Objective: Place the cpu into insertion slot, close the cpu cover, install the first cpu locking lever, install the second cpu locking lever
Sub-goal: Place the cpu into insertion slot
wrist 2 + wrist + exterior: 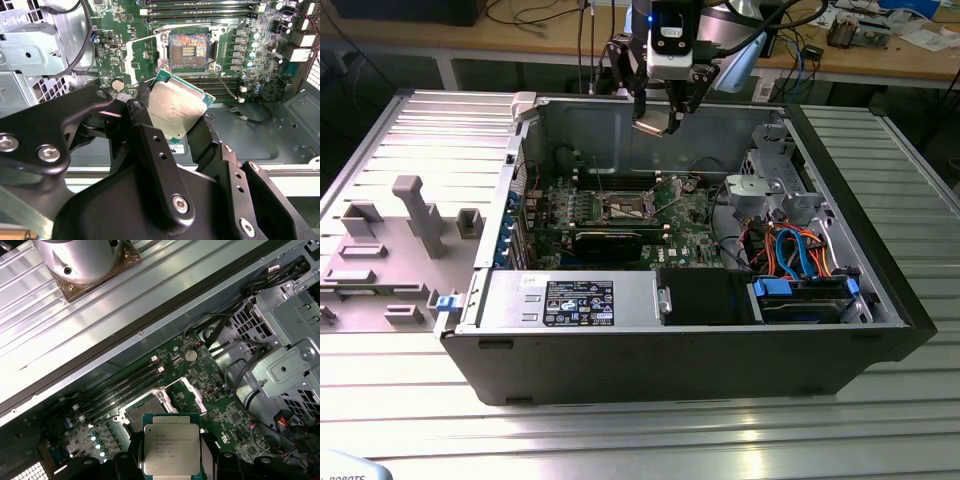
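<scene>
the gripper [658,120] is clenched on the cpu [175,107], its two black fingers [145,125] pressing opposite edges of the chip. it hangs above the open computer case [670,360], over the green motherboard [690,215]. in both wrist views the silver-grey lid faces the camera, with a thin green border around it. i judge the chip light, stiff and flat, and its smooth metal lid gives little friction, so an edge pinch like this one is the sensible hold. the underside contacts and the socket's fine pins look fragile, and any skew at set-down could bend them. the insertion slot [189,49] lies bare, a dark centre with a coppery field of pins and nothing in it, apart from the held chip. the cpu cover [142,57] stands swung open just beside the slot. the case also holds memory slots [200,7], a long black card [610,243], a metal drive cage [770,190] with orange and blue cables [800,250] near it, and a labelled silver box [570,300] along its near wall. on the exterior view's left, a grey ribbed panel [450,130] carries grey blocks [415,205].
</scene>
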`<state>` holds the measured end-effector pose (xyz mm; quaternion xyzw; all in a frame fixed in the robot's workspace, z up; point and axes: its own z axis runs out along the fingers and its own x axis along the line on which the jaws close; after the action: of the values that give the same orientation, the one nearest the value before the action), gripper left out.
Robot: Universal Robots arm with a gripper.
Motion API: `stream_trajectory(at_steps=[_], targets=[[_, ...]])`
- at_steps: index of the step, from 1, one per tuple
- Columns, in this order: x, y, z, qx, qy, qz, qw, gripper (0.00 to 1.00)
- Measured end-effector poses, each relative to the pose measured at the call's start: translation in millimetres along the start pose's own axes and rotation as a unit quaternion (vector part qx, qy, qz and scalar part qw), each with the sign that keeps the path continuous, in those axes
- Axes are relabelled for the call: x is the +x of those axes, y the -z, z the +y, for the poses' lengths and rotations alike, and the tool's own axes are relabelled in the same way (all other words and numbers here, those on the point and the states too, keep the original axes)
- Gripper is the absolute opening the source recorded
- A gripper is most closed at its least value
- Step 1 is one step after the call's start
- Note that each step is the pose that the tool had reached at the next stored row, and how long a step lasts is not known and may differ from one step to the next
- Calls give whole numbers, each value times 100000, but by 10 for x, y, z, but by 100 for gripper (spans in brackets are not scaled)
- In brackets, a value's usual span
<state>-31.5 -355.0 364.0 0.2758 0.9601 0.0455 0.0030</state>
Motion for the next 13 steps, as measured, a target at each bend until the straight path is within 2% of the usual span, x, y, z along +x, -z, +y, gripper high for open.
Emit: stream_trajectory(at_steps=[13], targets=[[1,0,-1,-9,-173,-17,100000,55]])
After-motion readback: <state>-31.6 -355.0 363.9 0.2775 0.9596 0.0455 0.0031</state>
